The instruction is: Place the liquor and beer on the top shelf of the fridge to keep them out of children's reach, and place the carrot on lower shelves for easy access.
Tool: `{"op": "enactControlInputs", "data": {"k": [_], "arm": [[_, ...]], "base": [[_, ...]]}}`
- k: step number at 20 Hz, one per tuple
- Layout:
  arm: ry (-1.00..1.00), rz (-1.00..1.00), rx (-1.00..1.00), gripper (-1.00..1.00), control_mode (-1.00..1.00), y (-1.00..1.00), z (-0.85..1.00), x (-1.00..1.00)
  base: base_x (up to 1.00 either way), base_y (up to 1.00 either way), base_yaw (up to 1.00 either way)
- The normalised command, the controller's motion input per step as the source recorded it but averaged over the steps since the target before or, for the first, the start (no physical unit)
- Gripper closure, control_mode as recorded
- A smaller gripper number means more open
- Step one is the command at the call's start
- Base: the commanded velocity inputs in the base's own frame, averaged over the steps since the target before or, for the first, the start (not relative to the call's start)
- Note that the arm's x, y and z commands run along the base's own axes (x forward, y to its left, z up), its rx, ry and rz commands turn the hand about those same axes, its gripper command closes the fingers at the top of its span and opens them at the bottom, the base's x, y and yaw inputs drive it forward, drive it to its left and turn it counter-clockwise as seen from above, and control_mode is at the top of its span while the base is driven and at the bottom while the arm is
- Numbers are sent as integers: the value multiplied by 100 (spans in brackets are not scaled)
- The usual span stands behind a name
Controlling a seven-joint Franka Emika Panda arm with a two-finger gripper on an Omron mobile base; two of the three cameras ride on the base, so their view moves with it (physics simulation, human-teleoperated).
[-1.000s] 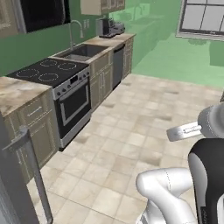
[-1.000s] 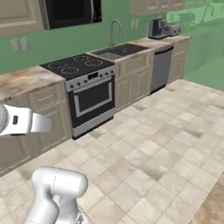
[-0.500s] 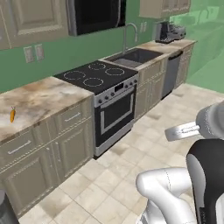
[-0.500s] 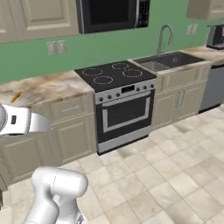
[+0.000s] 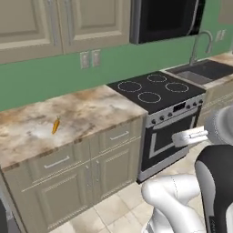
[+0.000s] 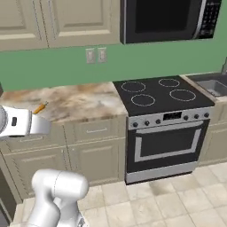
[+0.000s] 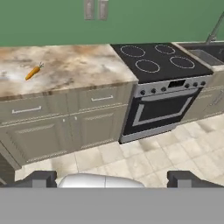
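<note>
A: How is the arm posed?

B: Folded up close to the base, its white elbow low at about 5 o'clock in the left base view. The tool points out at the cabinets, its two dark fingertips set far apart with nothing between them.

A: And the carrot?

B: The carrot lies flat on the marble bench, alone, toward the front edge but clear of it. From the hand view it sits at about 10 o'clock, green stem pointing to the back wall.

A: What room is there to move?

B: Open tiled floor lies between the tool and the cabinet fronts. The bench's front edge overhangs the drawers.

A: Anything nearby?

B: The black stove adjoins the bench at 3 o'clock of the carrot, well apart from it. A microwave hangs over the stove, beige wall cabinets over the bench, two outlets on the green wall, and the sink lies beyond the stove.
</note>
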Motion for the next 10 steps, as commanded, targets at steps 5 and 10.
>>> {"op": "enactControlInputs", "data": {"k": [5, 10], "arm": [[0, 0, 0, -100, 100, 0, 0, 0], [0, 0, 0, -100, 100, 0, 0, 0]], "base": [[100, 7, 51], [100, 3, 51]]}}
